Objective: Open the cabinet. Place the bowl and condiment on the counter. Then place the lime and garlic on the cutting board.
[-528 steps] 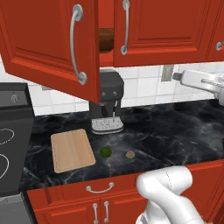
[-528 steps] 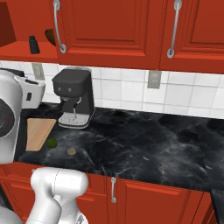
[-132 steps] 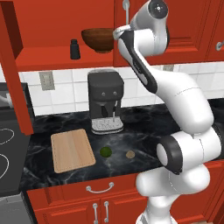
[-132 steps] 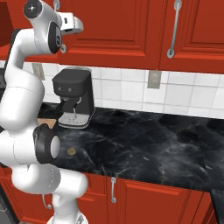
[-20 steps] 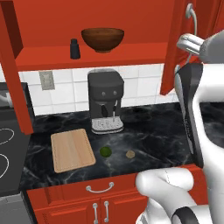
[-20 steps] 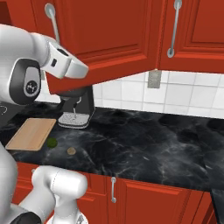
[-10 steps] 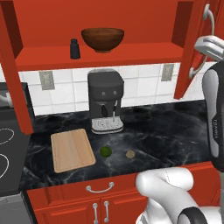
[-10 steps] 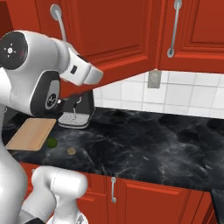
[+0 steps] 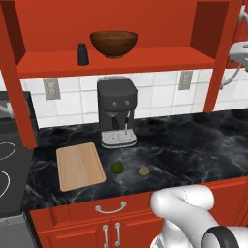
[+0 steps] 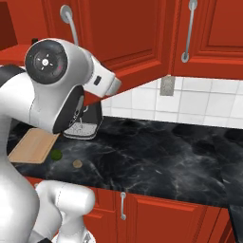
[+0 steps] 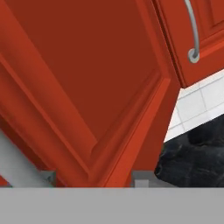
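The cabinet (image 9: 116, 63) stands open, both doors swung wide. On its shelf sit the dark brown bowl (image 9: 114, 43) and, left of it, the small dark condiment (image 9: 83, 54). Down on the black counter (image 9: 193, 145) lie the cutting board (image 9: 80, 165), the lime (image 9: 116, 168) and the garlic (image 9: 144, 170), both just right of the board. My gripper (image 11: 94, 177) is open, tips apart against the right door's panel (image 11: 78, 87), the silver handle (image 11: 17, 168) just beside the left tip. My hand (image 9: 238, 49) shows at the far right, beside that door (image 9: 220, 53).
A black coffee machine (image 9: 116, 114) stands under the shelf, behind the lime. A stove (image 9: 7, 169) lies left of the board. Closed red cabinets (image 10: 209, 33) hang to the right. My arm (image 10: 52, 90) bulks large at the left of the right base view.
The right door has swung further open to the right, the arm going with it toward the picture's edge. The jaws have widened and come off the handle.
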Controlling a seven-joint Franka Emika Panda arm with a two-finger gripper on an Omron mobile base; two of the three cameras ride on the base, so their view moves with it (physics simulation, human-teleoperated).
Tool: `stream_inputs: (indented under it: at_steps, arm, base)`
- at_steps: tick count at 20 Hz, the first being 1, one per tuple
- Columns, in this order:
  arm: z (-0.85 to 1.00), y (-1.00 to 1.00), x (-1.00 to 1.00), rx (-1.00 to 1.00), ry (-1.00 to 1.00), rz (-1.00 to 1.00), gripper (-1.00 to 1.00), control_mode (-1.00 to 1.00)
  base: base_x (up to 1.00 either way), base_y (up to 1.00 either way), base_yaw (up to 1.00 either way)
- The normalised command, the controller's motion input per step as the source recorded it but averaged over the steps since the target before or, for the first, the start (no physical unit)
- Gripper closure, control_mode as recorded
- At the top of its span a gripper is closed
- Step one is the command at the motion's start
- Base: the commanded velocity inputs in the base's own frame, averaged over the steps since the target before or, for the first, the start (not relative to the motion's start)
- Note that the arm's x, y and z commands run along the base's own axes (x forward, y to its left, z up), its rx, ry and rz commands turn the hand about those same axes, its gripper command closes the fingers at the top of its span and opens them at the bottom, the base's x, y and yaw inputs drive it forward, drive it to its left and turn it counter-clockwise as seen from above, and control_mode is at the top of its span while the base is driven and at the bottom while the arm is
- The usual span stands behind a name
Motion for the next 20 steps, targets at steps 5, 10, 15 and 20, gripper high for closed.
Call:
stream_inputs:
  at_steps: [5,10,15,20]
  arm:
    - [0.00,0.59,-0.08,0.00,-0.05,0.08,-1.00,-1.00]
    - [0.09,0.35,-0.94,0.00,-0.13,0.15,-1.00,-1.00]
    - [0.23,0.06,-1.00,0.00,-0.18,0.16,-1.00,-1.00]
    - [0.11,0.44,-0.54,-0.04,-0.15,0.02,-1.00,-1.00]
  base:
    - [0.00,0.00,0.00]
    - [0.00,0.00,0.00]
    - [0.00,0.00,0.00]
    - [0.00,0.00,0.00]
